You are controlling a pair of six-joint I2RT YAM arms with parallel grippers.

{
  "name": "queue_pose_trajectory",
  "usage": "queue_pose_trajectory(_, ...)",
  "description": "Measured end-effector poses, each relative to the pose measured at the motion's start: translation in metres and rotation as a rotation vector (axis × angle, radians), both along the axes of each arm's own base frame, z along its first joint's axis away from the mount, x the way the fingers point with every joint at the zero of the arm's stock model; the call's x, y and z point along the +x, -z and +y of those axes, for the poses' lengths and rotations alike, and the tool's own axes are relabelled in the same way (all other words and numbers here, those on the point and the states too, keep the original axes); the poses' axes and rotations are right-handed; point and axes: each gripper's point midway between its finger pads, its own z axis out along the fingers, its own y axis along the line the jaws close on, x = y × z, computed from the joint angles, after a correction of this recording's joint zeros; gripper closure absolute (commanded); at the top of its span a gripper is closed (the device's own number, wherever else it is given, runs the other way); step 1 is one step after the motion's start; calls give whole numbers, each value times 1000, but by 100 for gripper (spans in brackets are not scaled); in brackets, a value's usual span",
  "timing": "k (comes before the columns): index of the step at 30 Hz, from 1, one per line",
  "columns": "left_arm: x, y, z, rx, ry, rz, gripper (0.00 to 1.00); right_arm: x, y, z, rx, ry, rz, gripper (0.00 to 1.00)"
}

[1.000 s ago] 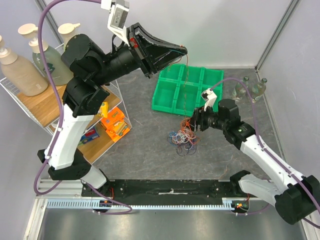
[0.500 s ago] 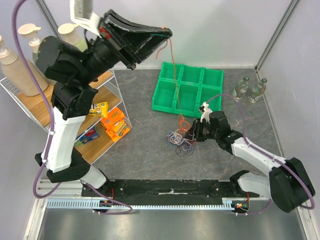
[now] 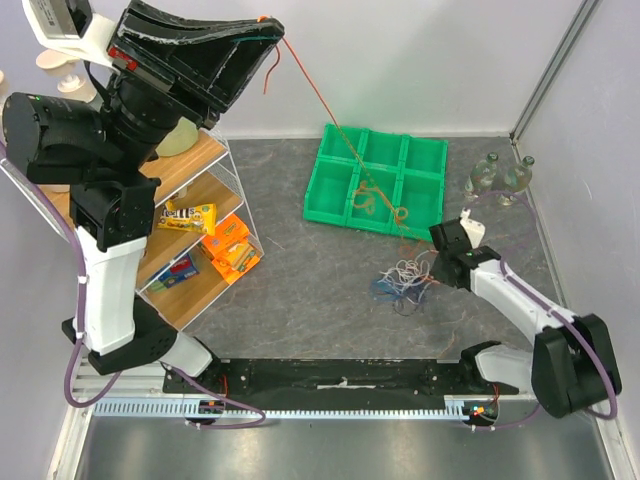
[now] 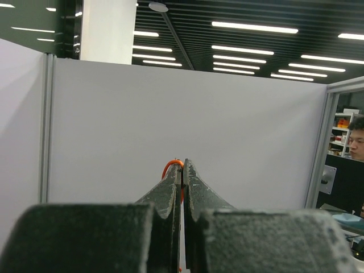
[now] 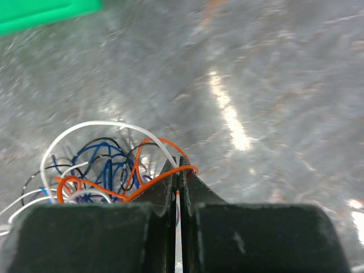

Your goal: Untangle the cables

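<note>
Two arms are at the cables (image 3: 403, 281), and both grippers are closed. The left gripper (image 3: 268, 24) hangs high over the far left of the scene, above the wire shelf rack (image 3: 195, 160). Its wrist view shows the two fingers (image 4: 170, 190) pressed together with one small orange loop poking out at their tips, so it has hold of the orange cable (image 3: 320, 106). That single cable runs taut from the tips down and to the right. It crosses the green tray (image 3: 333, 195), makes two small curls over the tray's near compartments and goes on towards the pile.

The other cables lie in one loose tangle on the grey table (image 3: 300, 290), just in front of the tray's near right corner. Four colours show in it: white, blue, black and orange. The strands are too knotted to count singly. The right gripper (image 3: 434, 276) sits low at the right edge of this tangle with its jaws shut tight. The right wrist view is blurred, but the orange cable seems to be pinched at the very tips, with one white strand running close beside them.

The tray has six compartments, in two rows of three. Two clear bottles (image 3: 500, 176) stand side by side beyond its right end, by the far right corner
</note>
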Motion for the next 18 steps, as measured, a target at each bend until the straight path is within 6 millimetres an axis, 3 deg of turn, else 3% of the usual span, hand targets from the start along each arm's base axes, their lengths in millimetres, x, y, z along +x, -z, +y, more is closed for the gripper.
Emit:
queue_pose_trajectory(7,5,-1,4,-5,-38,9,98,-21,-9,-60,-155,168,42,100)
queue_pose_trajectory(9,8,2,4,1,-51,20,98,-23,-11,-64,-170,145,51,88)
queue_pose_trajectory(11,12,6,2,11,-55,36,98,-22,-15,-57,-150,79,59,64)
queue_pose_trajectory(14,21,22,-4,45,-56,75,98,-10,-28,-31,-48,-65,41,35)
queue_pose_trajectory(18,35,47,-20,101,-36,133,98,3,-64,13,110,-290,-54,32)
